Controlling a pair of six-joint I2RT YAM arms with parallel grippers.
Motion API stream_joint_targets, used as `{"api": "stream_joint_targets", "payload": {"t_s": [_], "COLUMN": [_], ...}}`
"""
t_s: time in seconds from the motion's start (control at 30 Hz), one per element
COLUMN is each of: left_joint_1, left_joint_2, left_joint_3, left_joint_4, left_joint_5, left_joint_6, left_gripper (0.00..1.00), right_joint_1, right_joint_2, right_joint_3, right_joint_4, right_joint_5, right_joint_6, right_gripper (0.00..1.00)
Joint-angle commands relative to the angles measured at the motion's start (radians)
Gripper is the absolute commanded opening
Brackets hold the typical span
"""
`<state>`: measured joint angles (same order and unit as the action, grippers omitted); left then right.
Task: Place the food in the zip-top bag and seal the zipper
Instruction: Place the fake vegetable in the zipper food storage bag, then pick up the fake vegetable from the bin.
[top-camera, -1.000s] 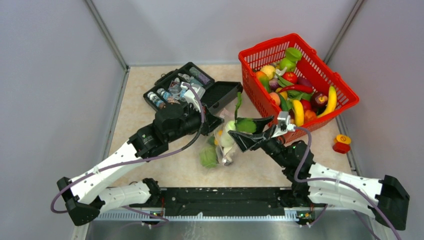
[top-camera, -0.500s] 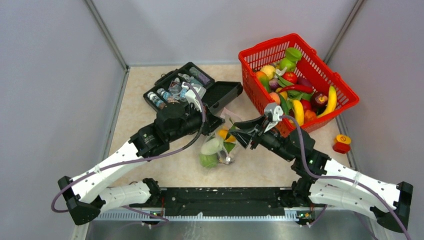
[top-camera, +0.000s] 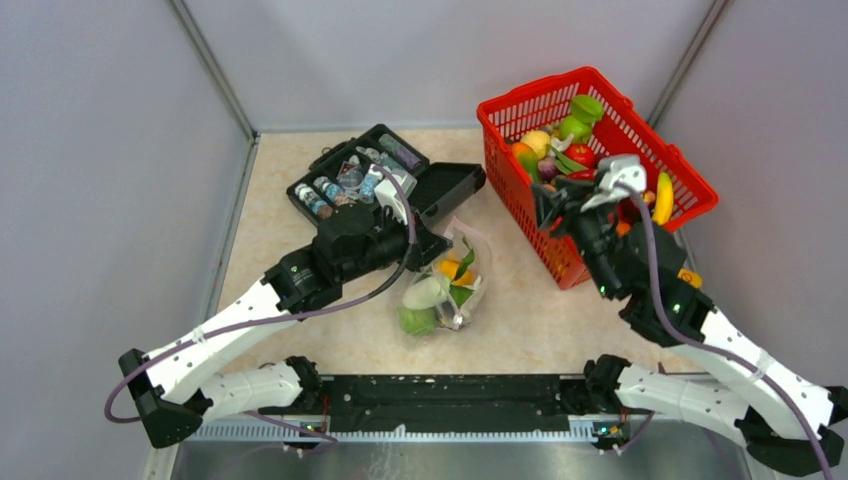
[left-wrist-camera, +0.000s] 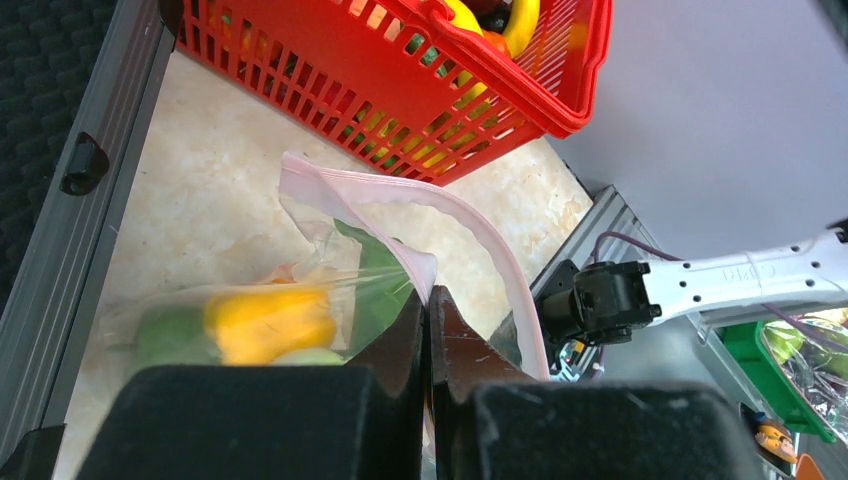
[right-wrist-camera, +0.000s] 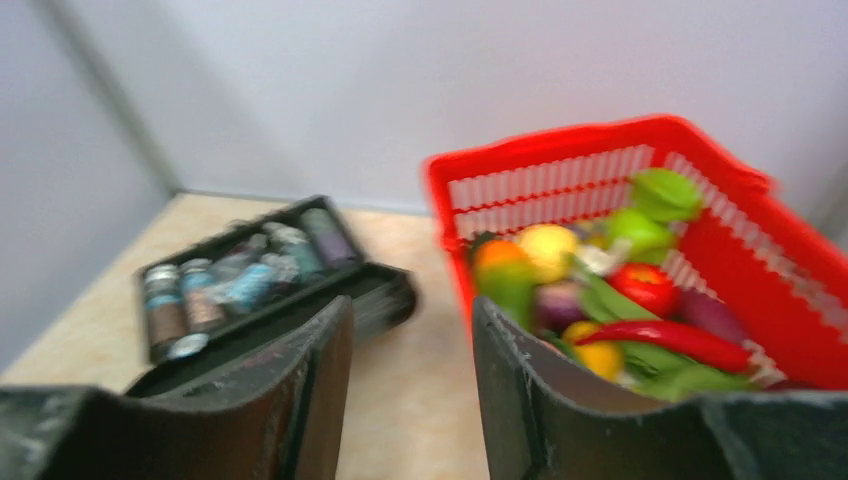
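Note:
The zip-top bag (top-camera: 447, 290) lies on the table between the arms, and food shows through it: a yellow piece (left-wrist-camera: 268, 322), green pieces and a pale one (top-camera: 424, 292). My left gripper (left-wrist-camera: 428, 302) is shut on the bag's mouth edge, pinching the pinkish zipper (left-wrist-camera: 478, 226) and holding the mouth open. More food (top-camera: 580, 155) fills the red basket (top-camera: 690, 190). My right gripper (top-camera: 545, 208) hovers over the basket's near left wall. It stands open (right-wrist-camera: 410, 325) with nothing between its fingers.
An open black case (top-camera: 440, 190) with small bottles (top-camera: 325, 195) sits behind the left gripper. A small red and yellow item (top-camera: 686, 277) lies on the table right of the basket, partly behind the right arm. Grey walls enclose the table on three sides.
The right gripper let go of the leafy food at the bag's mouth, then swung back right and up to the basket. That food now lies in the bag. The left gripper stayed put.

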<state>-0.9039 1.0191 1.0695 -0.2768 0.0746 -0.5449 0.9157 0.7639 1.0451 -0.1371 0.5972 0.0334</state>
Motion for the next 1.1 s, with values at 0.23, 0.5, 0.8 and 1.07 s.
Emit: {"api": "stream_joint_targets", "payload": {"t_s": [0.23, 0.5, 0.8, 1.07], "left_joint_1": [-0.003, -0.003, -0.003, -0.003], "left_joint_2": [-0.031, -0.019, -0.025, -0.01], "left_joint_3": [0.0, 0.008, 0.007, 0.012], "left_joint_4": [0.027, 0.016, 0.005, 0.003], "left_joint_5": [-0.003, 0.001, -0.025, -0.016], "left_joint_6": [0.003, 0.011, 0.029, 0.031], "left_gripper": [0.0, 0.0, 0.0, 0.0], "right_joint_1": [-0.761, -0.881, -0.884, -0.883], "right_joint_2": [0.364, 0.597, 0.726, 0.745], "right_joint_3": [0.313, 0.379, 0.387, 0.342], "right_joint_4": [-0.409, -0.39, -0.471, -0.455], "right_joint_5": [-0.527, -0.602, -0.516, -0.665], "right_joint_6": [0.075, 0.127, 0.05, 0.009], "right_gripper": [0.53, 0.59, 0.69, 0.68]}}
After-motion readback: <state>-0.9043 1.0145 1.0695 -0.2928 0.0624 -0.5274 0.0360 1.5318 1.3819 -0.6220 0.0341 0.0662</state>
